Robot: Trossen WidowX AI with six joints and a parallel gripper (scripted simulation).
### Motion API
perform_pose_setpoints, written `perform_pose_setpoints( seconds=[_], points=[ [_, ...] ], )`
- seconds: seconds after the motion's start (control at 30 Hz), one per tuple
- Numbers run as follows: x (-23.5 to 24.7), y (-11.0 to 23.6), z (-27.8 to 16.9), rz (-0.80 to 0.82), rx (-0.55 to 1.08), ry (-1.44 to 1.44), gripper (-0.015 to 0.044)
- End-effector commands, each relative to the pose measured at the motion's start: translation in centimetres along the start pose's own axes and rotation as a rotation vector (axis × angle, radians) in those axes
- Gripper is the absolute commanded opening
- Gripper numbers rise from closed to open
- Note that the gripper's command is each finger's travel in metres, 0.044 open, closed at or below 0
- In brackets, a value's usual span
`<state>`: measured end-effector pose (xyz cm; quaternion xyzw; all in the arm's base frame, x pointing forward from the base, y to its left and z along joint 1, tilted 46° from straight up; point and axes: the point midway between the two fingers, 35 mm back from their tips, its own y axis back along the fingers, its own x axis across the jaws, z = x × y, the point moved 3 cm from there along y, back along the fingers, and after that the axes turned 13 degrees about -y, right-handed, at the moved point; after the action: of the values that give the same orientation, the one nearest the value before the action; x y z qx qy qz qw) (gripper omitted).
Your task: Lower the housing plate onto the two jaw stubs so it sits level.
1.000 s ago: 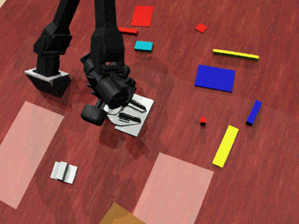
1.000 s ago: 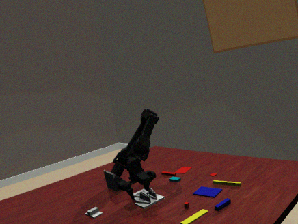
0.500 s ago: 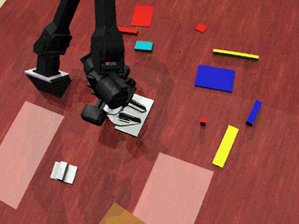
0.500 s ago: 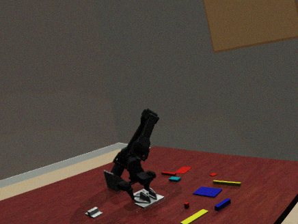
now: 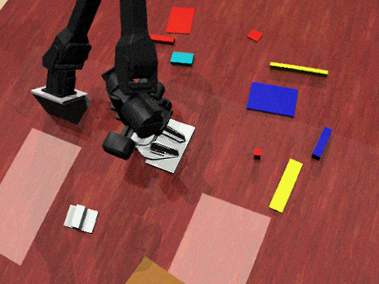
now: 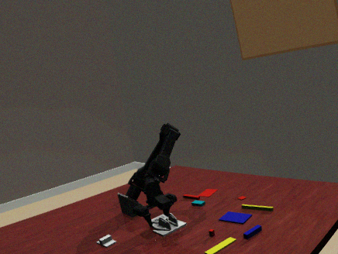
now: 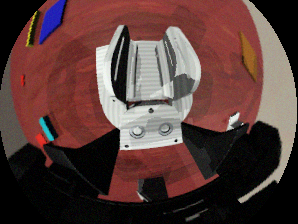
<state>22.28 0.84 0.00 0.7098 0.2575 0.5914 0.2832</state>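
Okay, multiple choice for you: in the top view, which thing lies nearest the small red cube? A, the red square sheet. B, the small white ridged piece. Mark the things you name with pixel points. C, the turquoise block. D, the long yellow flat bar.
D: the yellow flat bar (image 5: pixel 286 185) (image 6: pixel 220 245) lies just beside the small red cube (image 5: pixel 257 153) (image 6: pixel 212 232), while the other three are well away.

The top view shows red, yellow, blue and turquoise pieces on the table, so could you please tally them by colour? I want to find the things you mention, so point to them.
Red: 4 (sheet (image 5: pixel 181 20) (image 6: pixel 208 193), bar (image 5: pixel 162 38) (image 6: pixel 191 197) (image 7: pixel 41 140), tile (image 5: pixel 255 35) (image 6: pixel 242 198) (image 7: pixel 22 80), cube (image 5: pixel 257 153) (image 6: pixel 212 233))
Yellow: 2 (thin stick (image 5: pixel 299 68) (image 6: pixel 257 207) (image 7: pixel 32 28), wide strip (image 5: pixel 286 185) (image 6: pixel 221 245))
Blue: 2 (plate (image 5: pixel 272 99) (image 6: pixel 236 217) (image 7: pixel 52 21), long block (image 5: pixel 322 143) (image 6: pixel 253 231))
Turquoise: 1 (short block (image 5: pixel 182 58) (image 6: pixel 198 203) (image 7: pixel 48 128))
Total: 9
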Motion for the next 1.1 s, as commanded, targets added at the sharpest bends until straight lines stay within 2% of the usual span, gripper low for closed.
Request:
perform_pose_setpoints(
  seconds=[0.0, 0.83, 0.93, 1.07],
  points=[
    [0.04, -0.06, -0.04, 0.004, 0.0, -0.003, 0.0351],
    [0.04, -0.06, -0.04, 0.004, 0.0, -0.003, 0.0351],
    [0.0, 0.0, 0.0, 0.0, 0.0, 0.0, 0.043],
    [0.0, 0.0, 0.0, 0.0, 0.0, 0.0, 0.044]
  ],
)
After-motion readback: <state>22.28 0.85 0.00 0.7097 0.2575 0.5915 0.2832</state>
